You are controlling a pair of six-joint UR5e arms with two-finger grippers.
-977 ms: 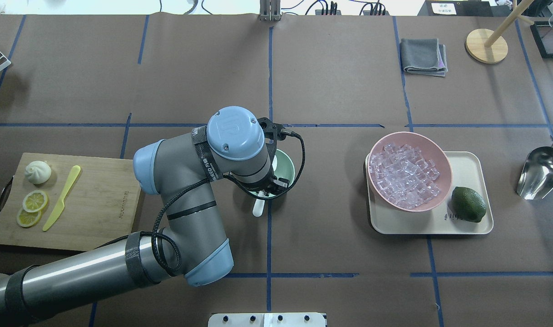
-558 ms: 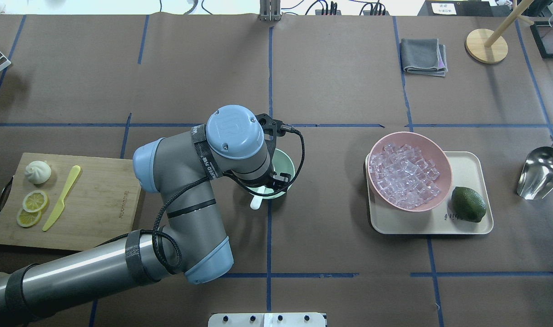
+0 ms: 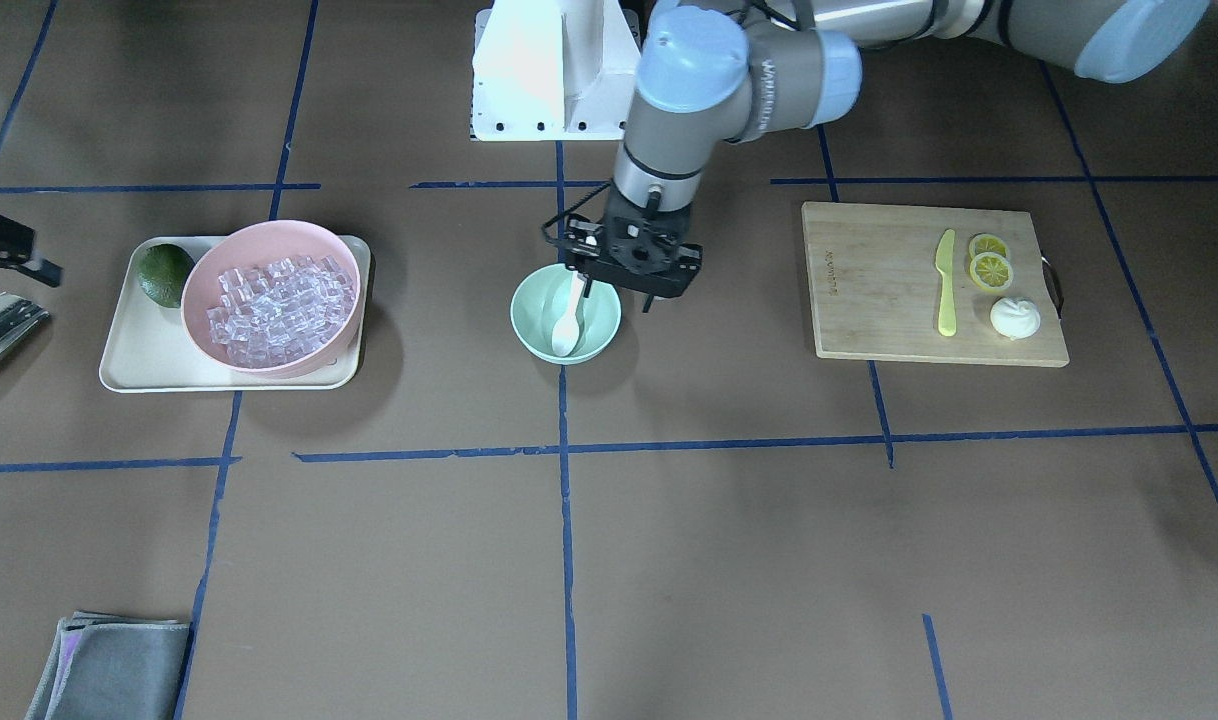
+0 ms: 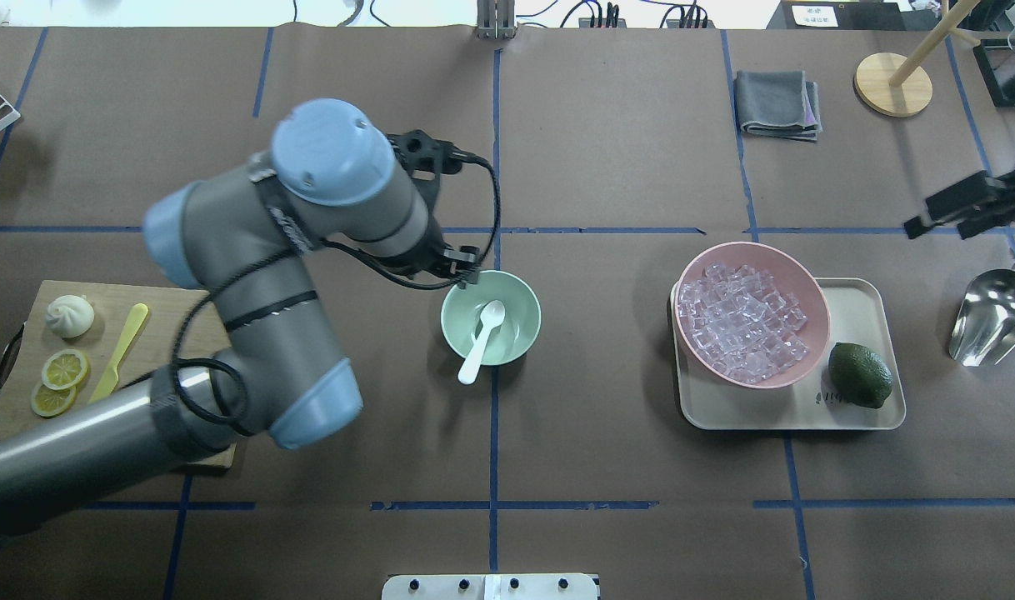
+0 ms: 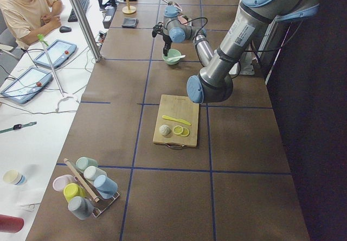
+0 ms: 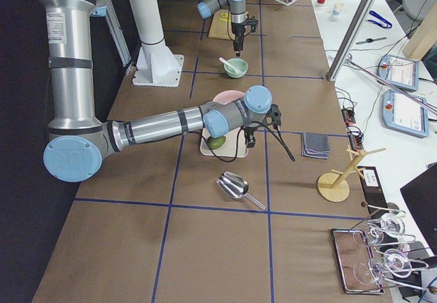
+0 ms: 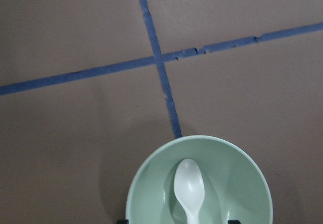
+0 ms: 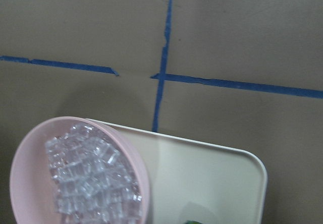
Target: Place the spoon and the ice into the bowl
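Note:
The white spoon [image 4: 482, 337] lies in the mint-green bowl [image 4: 516, 312], scoop inside and handle end over the near rim. The left wrist view shows the spoon [image 7: 189, 186] and the bowl [image 7: 237, 183] from above. My left gripper [image 3: 619, 297] is open and empty, hanging above the bowl's far-left rim. The ice [image 4: 741, 321] is heaped in the pink bowl [image 4: 753, 247] and also shows in the right wrist view [image 8: 91, 183]. My right gripper [image 4: 937, 227] hovers at the far right, beyond the tray; it looks open and holds nothing.
The pink bowl stands on a beige tray [image 4: 857, 292] with an avocado [image 4: 860, 375]. A metal scoop [image 4: 995, 317] lies right of the tray. A cutting board [image 3: 869, 290] with knife, lemon slices and bun is on my left. A grey cloth [image 4: 776, 102] lies far back.
My left gripper let go of the spoon, which now lies in the green bowl, and the arm rose and swung forward-left. My right gripper came into view at the right edge.

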